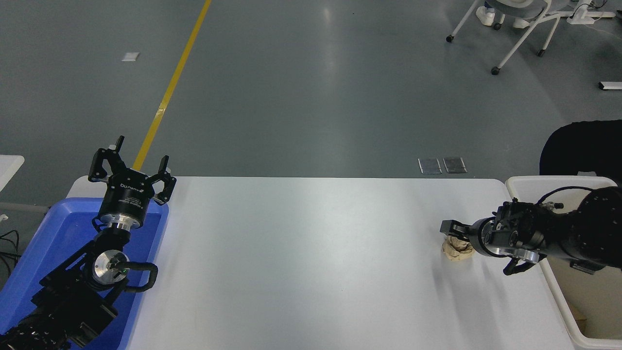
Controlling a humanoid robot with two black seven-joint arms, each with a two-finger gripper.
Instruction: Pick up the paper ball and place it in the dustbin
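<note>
The paper ball, a tan crumpled wad, lies on the white table near its right end. My right gripper comes in from the right, points left and sits right at the ball, partly covering its top. Whether it grips the ball does not show. The off-white dustbin stands at the table's right edge, just behind the right arm, which hides part of its rim. My left gripper is parked at the lower left, open and empty, raised above a blue tray.
A bright blue tray lies under the left arm at the table's left end. A dark shape sits beyond the dustbin. Chair legs stand on the floor far back right.
</note>
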